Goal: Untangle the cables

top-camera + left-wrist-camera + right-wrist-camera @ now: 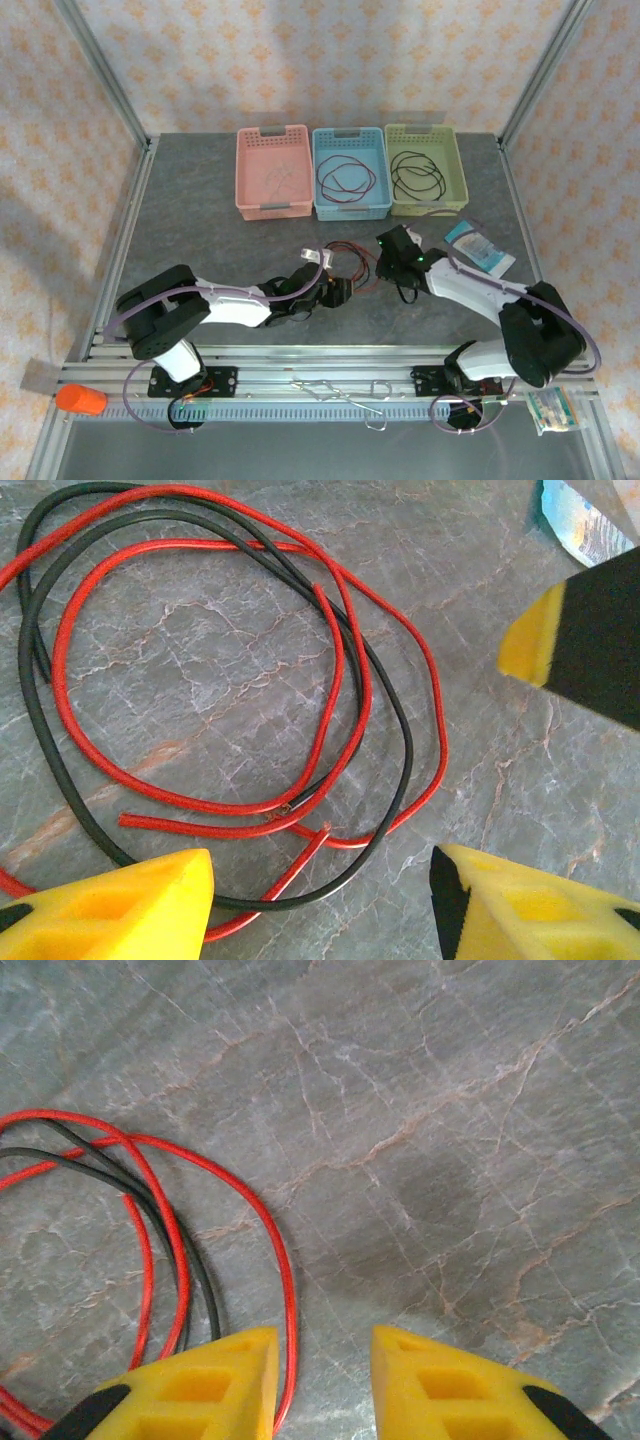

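Note:
A loose tangle of red and black cables [352, 262] lies on the grey table between my two grippers. In the left wrist view the red cable [90, 760] and the black cable [400, 730] coil in overlapping loops. My left gripper [320, 895] stands open over their near edge, and the black strand runs under its left finger [120, 905]. My right gripper [325, 1380] is open with a narrower gap. One red strand [285, 1280] lies in that gap, close against its left finger [200, 1390]. From above, the left gripper [338, 288] and right gripper [387, 266] flank the tangle.
Three baskets stand at the back: pink [272, 208] with a pale cable, blue [350, 208] with red loops, green [428, 206] with a black loop. A plastic packet [478, 248] lies behind the right arm. An orange object [80, 400] sits at the front left.

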Robot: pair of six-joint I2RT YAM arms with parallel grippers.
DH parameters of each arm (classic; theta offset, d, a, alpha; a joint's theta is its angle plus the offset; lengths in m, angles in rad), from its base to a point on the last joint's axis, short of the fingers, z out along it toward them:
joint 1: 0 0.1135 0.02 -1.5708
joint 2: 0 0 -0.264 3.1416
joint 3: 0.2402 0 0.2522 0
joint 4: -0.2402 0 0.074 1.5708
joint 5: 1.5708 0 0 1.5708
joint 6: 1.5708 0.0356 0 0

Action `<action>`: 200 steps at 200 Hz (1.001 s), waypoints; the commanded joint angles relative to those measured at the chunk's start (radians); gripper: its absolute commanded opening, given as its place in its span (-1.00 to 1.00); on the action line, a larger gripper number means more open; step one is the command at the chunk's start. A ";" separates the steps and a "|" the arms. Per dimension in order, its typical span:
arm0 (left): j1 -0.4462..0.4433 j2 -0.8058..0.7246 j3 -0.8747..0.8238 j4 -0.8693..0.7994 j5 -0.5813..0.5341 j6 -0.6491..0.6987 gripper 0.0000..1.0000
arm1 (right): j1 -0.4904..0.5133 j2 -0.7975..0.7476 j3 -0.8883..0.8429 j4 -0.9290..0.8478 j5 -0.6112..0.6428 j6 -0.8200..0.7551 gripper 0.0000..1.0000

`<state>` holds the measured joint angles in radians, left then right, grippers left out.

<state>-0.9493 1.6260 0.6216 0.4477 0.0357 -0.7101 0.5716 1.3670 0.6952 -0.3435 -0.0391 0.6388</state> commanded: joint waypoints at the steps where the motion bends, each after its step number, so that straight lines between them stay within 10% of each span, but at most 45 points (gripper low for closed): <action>1: -0.006 0.011 0.022 0.068 -0.034 -0.033 0.21 | 0.007 0.044 0.043 0.014 0.009 -0.009 -0.44; 200: 0.011 0.005 0.009 0.097 -0.068 -0.054 0.20 | 0.007 0.274 0.144 -0.038 0.010 -0.018 -0.61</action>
<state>-0.9463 1.6260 0.6216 0.5087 -0.0093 -0.7559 0.5716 1.6142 0.8364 -0.3485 -0.0414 0.6170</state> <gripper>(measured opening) 0.600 0.205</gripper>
